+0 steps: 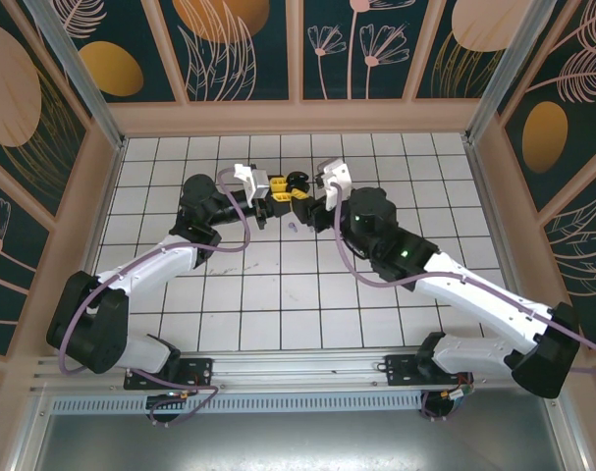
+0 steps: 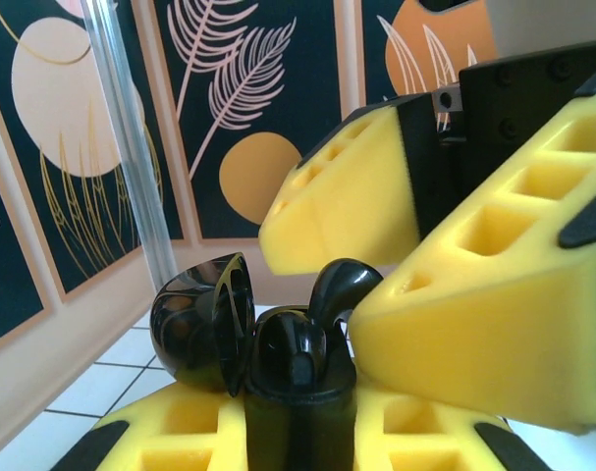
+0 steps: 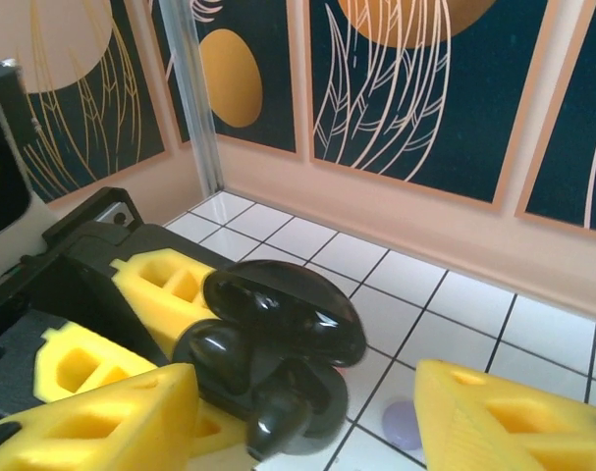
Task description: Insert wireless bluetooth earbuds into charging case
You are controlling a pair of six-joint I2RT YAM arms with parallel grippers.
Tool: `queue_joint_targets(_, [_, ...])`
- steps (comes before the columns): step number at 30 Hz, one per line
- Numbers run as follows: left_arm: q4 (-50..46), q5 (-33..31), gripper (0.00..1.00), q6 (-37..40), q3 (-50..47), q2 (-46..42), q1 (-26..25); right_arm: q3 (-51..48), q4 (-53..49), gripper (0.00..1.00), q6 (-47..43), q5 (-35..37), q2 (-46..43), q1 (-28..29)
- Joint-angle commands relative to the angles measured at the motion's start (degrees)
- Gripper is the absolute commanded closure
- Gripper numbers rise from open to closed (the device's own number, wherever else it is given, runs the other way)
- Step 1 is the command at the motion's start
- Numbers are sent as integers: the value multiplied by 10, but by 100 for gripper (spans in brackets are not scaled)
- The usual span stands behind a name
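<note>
The left gripper [image 1: 276, 194] has its fingers clamped on the black case [image 2: 288, 392], lid [image 2: 201, 329] open, held above the worktop [image 1: 278, 294]. The right gripper [image 3: 302, 407] has its fingers spread wide close by the case, gripping nothing. The case's contents are hard to make out, black on glossy black. Below the case lies a lavender earbud [image 3: 404, 428], partly hidden.

**No Legible Writing in View**

Nothing here can be read: no words, numbers, brand marks or signs. The wall panels [image 1: 229, 39] carry only drawn leaves, flowers and orange discs. The black charging case [image 3: 278, 314] shows a plain glossy shell, and no mark can be made out on it. The white tiles of the desk [image 1: 278, 285] show only their grid lines.
</note>
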Motion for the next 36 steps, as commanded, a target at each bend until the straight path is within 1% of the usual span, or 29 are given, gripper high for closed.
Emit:
queue_joint_targets(1, [44,0,100,-13,15,5,-3,13,-14,33,45,-50,-30,-19])
queue_joint_targets(3, [47,-2,100,-14,13,6,-3,18,-20,28,60,-73,-39,-30])
queue_joint_targets(7, [51,-10,100,-14,6,6,-3,33,-30,23,86,-110,-55,-48])
queue_joint_targets(9, [51,-13,100,-13,5,7,-3,43,-39,22,104,-127,-63,-57])
queue_joint_targets(13, [52,-19,100,-15,1,8,-3,65,-59,22,141,-134,-75,-73])
queue_joint_targets(18, [57,-24,100,-17,-2,9,-3,116,-129,26,182,-133,-50,-86])
queue_joint_targets(21, [55,-27,100,-16,-2,10,-3,153,-183,39,195,-136,-15,-86])
queue_joint_targets(23, [55,-29,100,-16,-3,11,-2,169,-205,55,207,-142,5,-86])
queue_joint_targets(24, [55,-31,100,-16,-3,12,-3,174,-209,61,211,-150,12,-86])
queue_joint_targets(26, [52,-33,100,-14,-4,11,-3,184,-216,77,224,-169,26,-86])
queue_joint_targets(29, [51,-35,100,-13,-3,12,-3,194,-220,96,239,-196,39,-86])
queue_joint_targets(30, [50,-35,100,-13,-2,13,-3,195,-220,100,244,-207,41,-85])
queue_joint_targets(32, [50,-36,100,-12,-1,15,-3,198,-216,100,250,-223,43,-84])
queue_joint_targets(36, [50,-36,100,-12,1,18,-3,201,-215,100,256,-232,41,-79])
